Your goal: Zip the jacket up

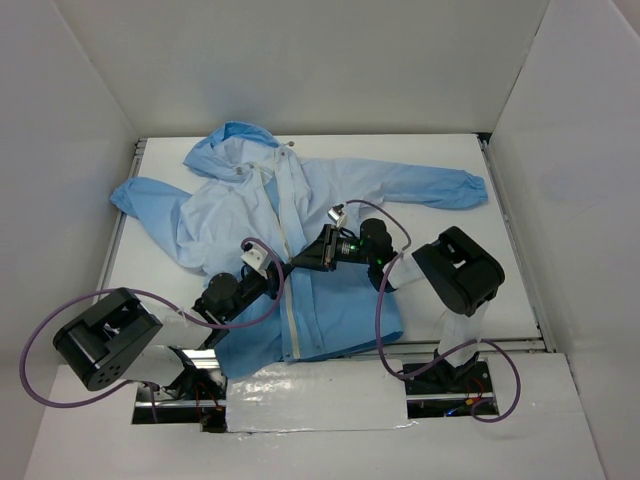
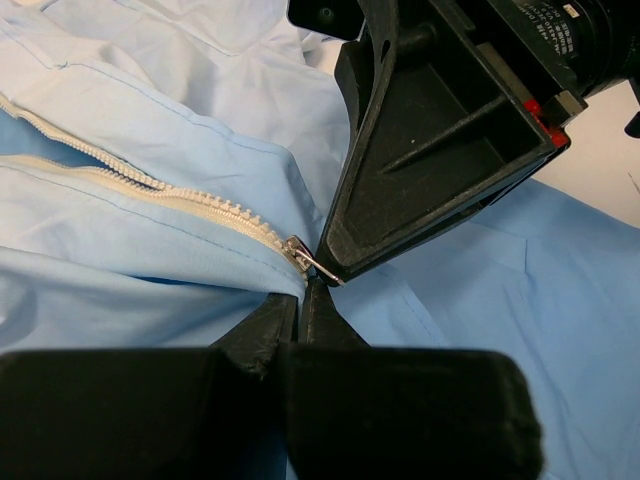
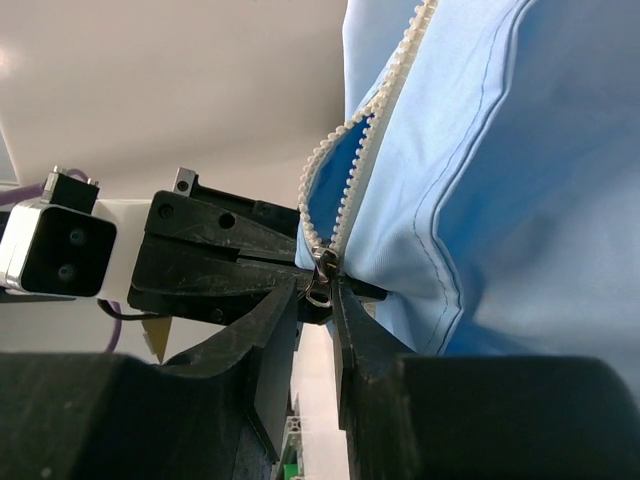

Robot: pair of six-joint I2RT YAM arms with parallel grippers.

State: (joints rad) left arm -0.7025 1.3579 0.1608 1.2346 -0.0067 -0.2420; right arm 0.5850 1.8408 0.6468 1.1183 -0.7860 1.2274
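The light-blue jacket lies flat on the white table, hood at the far end. Its white zipper is closed from the hem up to the slider and split open above it. My left gripper is shut on the jacket fabric just below the slider. My right gripper meets it from the right, its fingertips part open around the slider's metal pull. In the right wrist view the open teeth rise above the slider along the blue fabric.
The right sleeve stretches toward the right rail and the left sleeve lies folded at the left. White walls enclose the table. A silver tape strip covers the near edge between the arm bases. Purple cables loop beside both arms.
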